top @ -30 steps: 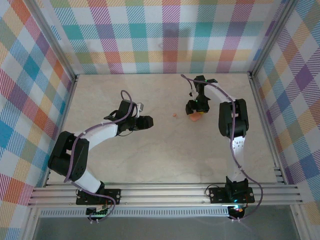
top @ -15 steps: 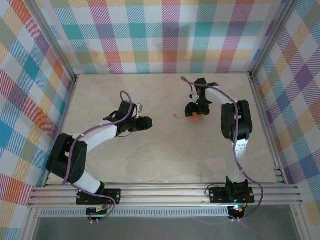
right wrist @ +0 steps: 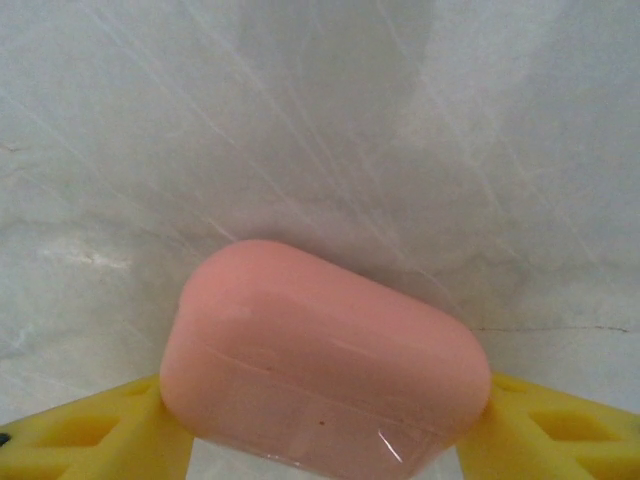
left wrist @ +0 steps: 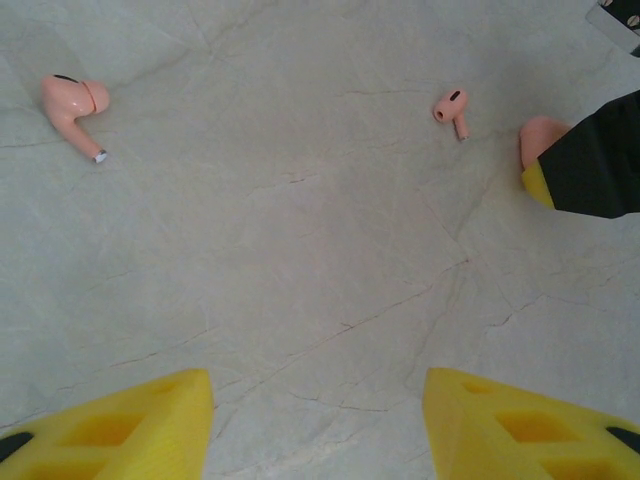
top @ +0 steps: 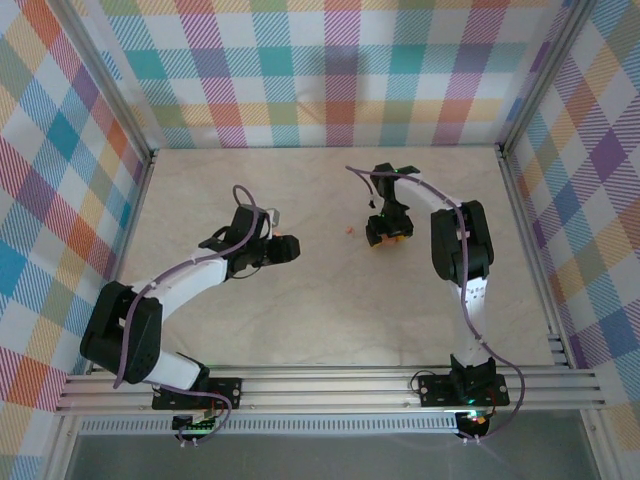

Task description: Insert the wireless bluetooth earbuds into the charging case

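Case [right wrist: 320,340] crosswise in right claw [right wrist: 320,432], long axis finger to finger.

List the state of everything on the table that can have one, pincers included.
Left pincer, open, empty.
Right pincer, shut on the pink charging case.
Pink charging case, lid closed.
Nearer pink earbud, lying loose on the table.
Farther pink earbud, lying loose, outside the case.
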You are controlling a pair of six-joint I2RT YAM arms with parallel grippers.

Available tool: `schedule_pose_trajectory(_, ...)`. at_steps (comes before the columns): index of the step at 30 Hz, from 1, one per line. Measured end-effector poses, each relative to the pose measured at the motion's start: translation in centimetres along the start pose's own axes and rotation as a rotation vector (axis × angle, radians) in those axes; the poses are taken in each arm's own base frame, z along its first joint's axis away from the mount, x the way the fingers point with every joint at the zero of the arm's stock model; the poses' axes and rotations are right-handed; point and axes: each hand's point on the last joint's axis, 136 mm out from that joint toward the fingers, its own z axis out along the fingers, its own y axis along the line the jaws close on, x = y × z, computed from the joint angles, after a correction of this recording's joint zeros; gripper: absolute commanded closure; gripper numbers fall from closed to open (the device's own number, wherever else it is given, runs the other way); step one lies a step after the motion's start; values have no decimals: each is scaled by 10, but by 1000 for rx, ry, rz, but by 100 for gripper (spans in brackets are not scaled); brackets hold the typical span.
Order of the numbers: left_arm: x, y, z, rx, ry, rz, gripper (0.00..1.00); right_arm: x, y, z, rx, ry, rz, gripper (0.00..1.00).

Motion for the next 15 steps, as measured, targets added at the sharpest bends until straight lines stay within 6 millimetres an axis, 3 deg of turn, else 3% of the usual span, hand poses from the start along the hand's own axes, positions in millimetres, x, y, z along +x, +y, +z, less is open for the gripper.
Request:
schedule_pose_trajectory(6, -1, -4, -14, 13, -25, 7, 43, -1, 1, 1, -4, 7, 26, 29)
schedule_pose_trajectory(15, 6, -3, -35, 24, -72, 16, 43, -14, 3, -2, -26, 9, 105, 27)
